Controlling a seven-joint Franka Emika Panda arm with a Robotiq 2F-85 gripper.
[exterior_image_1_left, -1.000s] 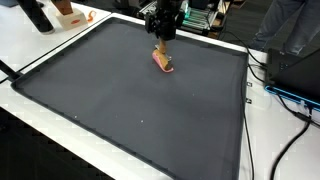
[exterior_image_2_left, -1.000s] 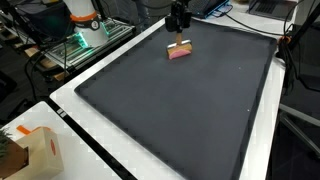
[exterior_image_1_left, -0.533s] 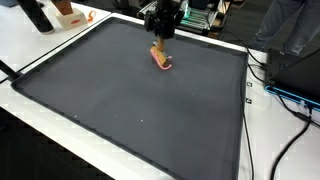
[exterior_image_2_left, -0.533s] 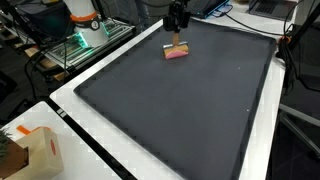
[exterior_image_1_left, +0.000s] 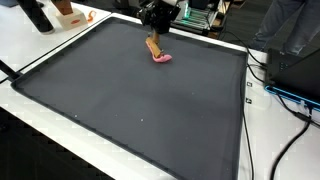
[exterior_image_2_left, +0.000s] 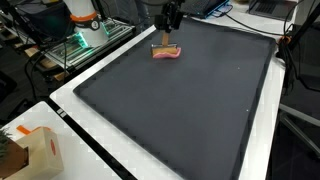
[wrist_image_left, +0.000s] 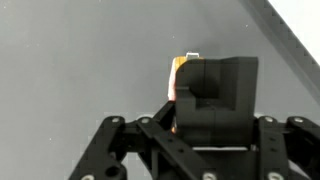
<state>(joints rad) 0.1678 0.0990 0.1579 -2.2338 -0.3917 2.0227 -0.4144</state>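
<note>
My gripper (exterior_image_1_left: 153, 36) hangs over the far part of a black mat (exterior_image_1_left: 130, 110) and is shut on a small tan and pink object (exterior_image_1_left: 158, 53). The object dangles from the fingers, its pink end at or just above the mat. Both exterior views show it (exterior_image_2_left: 165, 51), with the gripper (exterior_image_2_left: 166, 36) directly above. In the wrist view the dark gripper body (wrist_image_left: 205, 85) fills the middle and only an orange-tan sliver of the object (wrist_image_left: 178, 72) shows beside it.
The mat lies on a white table (exterior_image_1_left: 60, 45). A small cardboard box (exterior_image_2_left: 38, 150) stands near one corner. Cables (exterior_image_1_left: 285, 100) and equipment (exterior_image_2_left: 85, 30) lie around the mat's edges. An orange item (exterior_image_1_left: 68, 15) sits beyond the mat.
The gripper has moved with the object toward the mat's far edge and a little sideways. The object stays in the fingers.
</note>
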